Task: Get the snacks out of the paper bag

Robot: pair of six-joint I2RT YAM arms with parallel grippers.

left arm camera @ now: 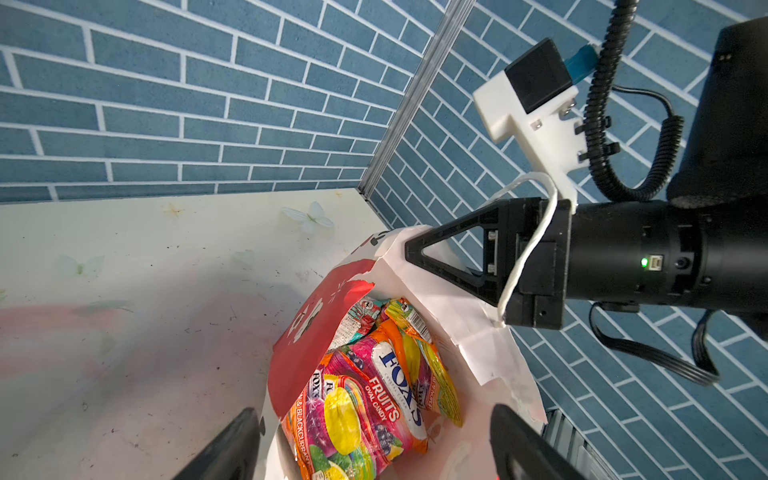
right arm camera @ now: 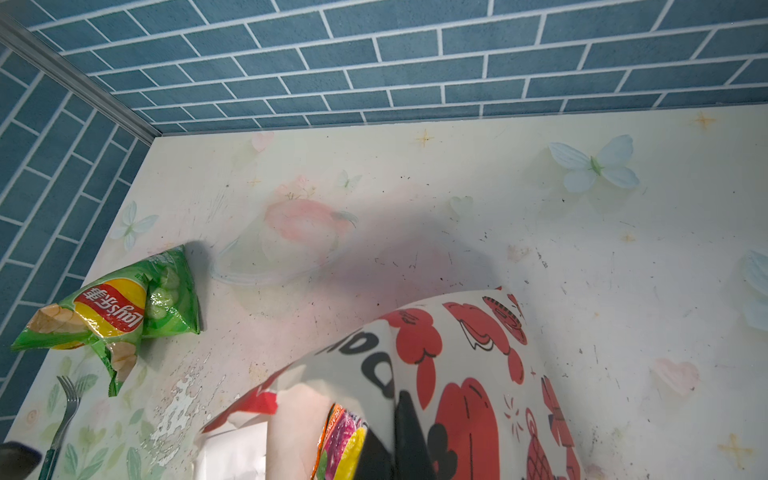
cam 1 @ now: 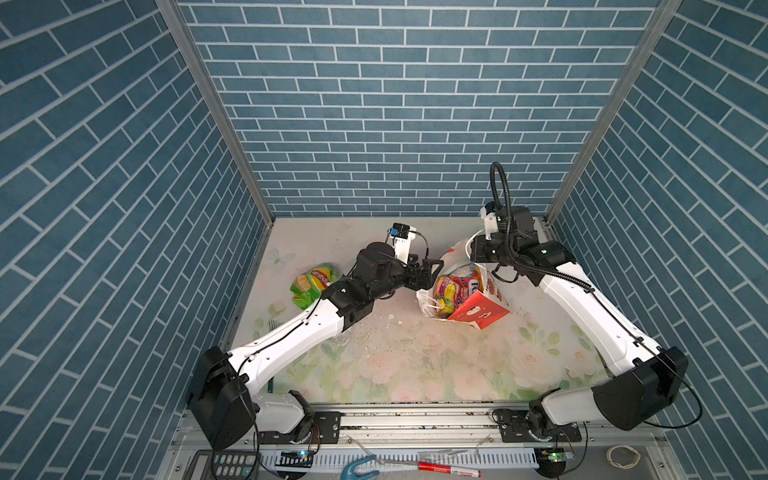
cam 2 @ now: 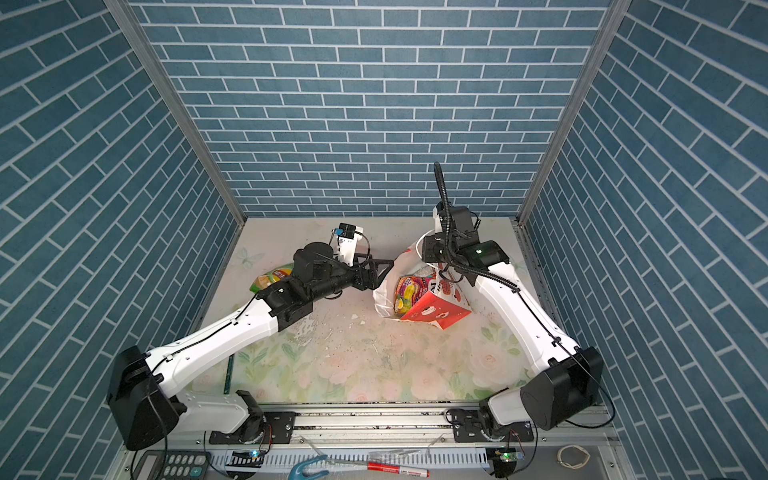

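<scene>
One chip bag (cam 1: 311,284) lies out on the table (cam 1: 395,365) behind my spread left jaws, while several candy packets (cam 1: 455,289) wait just ahead of them, inside the paper bag (cam 1: 478,311) my right jaws clamp.

Red-white paper bag (cam 1: 478,312) tilted, mouth open; FOX'S candy packets (left arm camera: 386,399) inside. Green Lay's chip bag (cam 1: 311,286) lies outside, well apart.

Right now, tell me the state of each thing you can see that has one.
Paper bag, mouth open, rim torn and crumpled.
Green Lay's chip bag, out of the paper bag, lying on the table.
FOX'S candy bags, inside the paper bag, not yet taken out.
Left end effector, open, at the bag's mouth, holding nothing.
Right end effector, shut on the paper bag's rim.
Fork, lying flat on the table.
</scene>
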